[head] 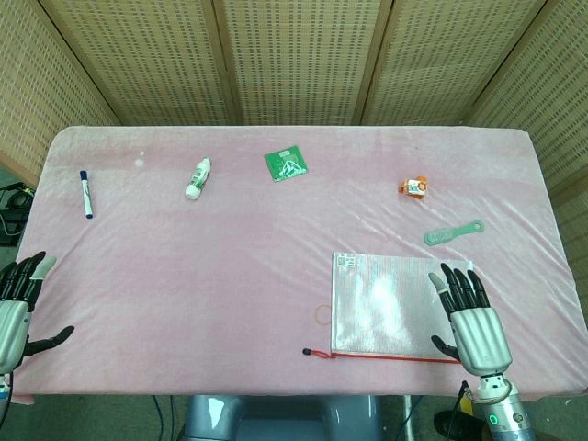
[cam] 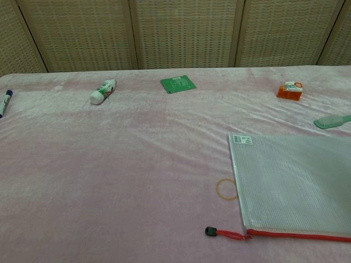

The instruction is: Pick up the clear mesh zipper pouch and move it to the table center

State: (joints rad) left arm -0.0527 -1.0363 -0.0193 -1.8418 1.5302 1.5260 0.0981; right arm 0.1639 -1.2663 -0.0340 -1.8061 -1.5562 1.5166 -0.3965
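Note:
The clear mesh zipper pouch [head: 386, 303] [cam: 290, 181] lies flat on the pink cloth at the front right, its red zipper edge [head: 386, 356] toward me with a black pull at the left end. My right hand [head: 473, 322] hovers over the pouch's right end, palm down, fingers spread and holding nothing. My left hand [head: 20, 308] sits at the front left table edge, fingers apart and empty. Neither hand shows in the chest view.
A rubber band [head: 322, 314] lies just left of the pouch. Farther back are a green brush [head: 453, 232], an orange packet [head: 415, 187], a green card [head: 287, 164], a white bottle [head: 197, 178] and a blue marker [head: 85, 194].

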